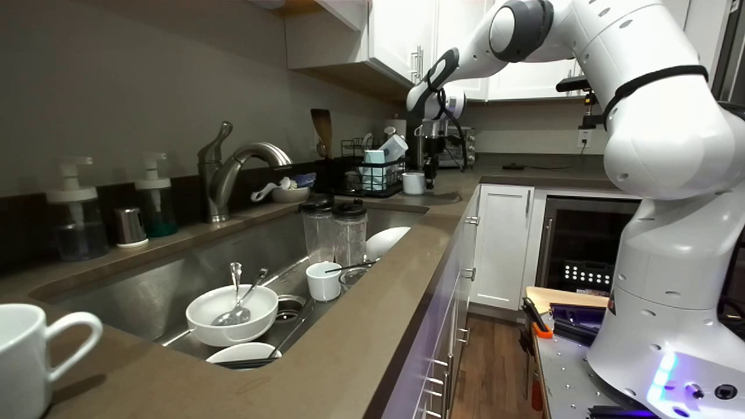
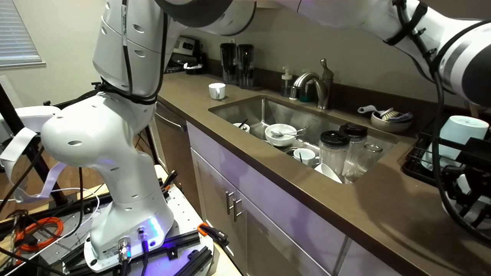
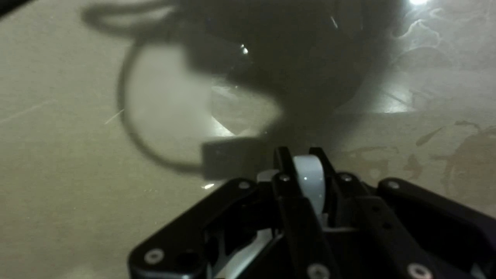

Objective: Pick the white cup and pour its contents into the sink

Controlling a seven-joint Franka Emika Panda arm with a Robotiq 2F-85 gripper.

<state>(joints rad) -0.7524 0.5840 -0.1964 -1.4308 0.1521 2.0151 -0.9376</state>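
The white cup [image 1: 414, 184] is upright at the far end of the counter in an exterior view, beyond the sink. My gripper [image 1: 430, 179] points down beside it, on its handle side. In the wrist view my gripper [image 3: 299, 152] has its two black fingers closed on the cup's white handle [image 3: 310, 180]; the fingers hide most of the cup. I cannot tell whether its base touches the counter. Its contents do not show. The steel sink [image 1: 134, 308] also shows in an exterior view [image 2: 255, 109], with its curved faucet [image 2: 322, 90].
A black dish rack [image 1: 393, 177] with pale blue cups stands close beside the cup. The sink holds lidded clear jars [image 1: 349, 238], a white bowl [image 1: 233, 329] and another white mug [image 1: 323, 285]. A bigger-looking white mug [image 1: 23, 355] stands on the counter's near end.
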